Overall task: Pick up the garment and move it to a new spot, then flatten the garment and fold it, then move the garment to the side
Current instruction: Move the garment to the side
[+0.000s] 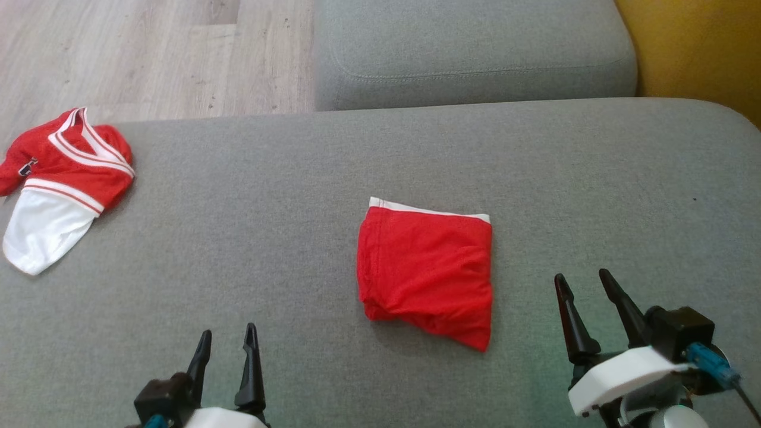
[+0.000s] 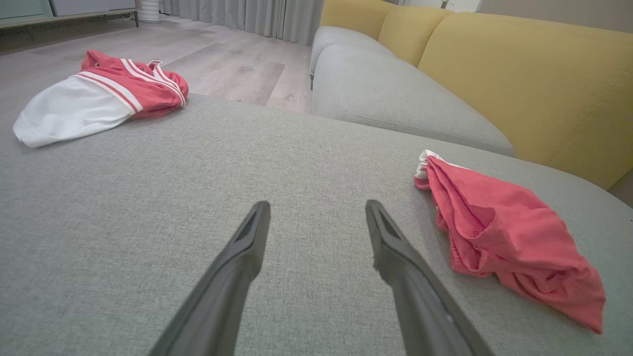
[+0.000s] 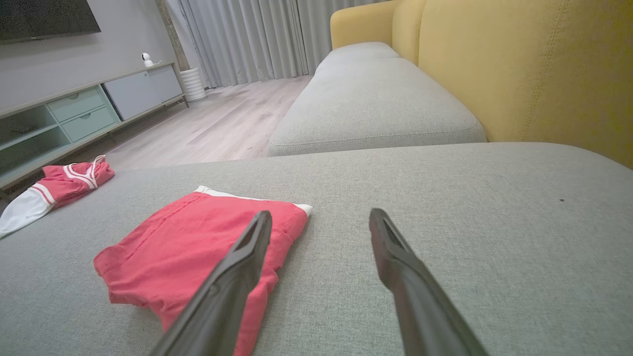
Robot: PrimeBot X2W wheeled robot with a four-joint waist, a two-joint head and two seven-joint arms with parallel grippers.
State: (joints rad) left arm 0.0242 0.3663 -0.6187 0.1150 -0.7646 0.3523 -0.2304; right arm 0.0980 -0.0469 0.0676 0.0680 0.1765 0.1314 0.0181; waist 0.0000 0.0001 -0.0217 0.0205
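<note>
Grey sofa seat (image 1: 416,148), yellow backrest (image 3: 544,74), pale wood floor (image 1: 148,53) (grey curtains (image 3: 247,39) beyond)

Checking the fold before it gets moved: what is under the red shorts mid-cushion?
The red shorts rest flat on the grey sofa cushion, with a white waistband edge showing along their far side. Nothing pokes out beneath them, but the cushion patch underneath is covered.

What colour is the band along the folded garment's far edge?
White band on the red garment; head view.

Red-and-white jersey (image 1: 71,166) lies bunched on the grey cushion (image 1: 267,196) beside wood floor (image 1: 148,53)
</note>
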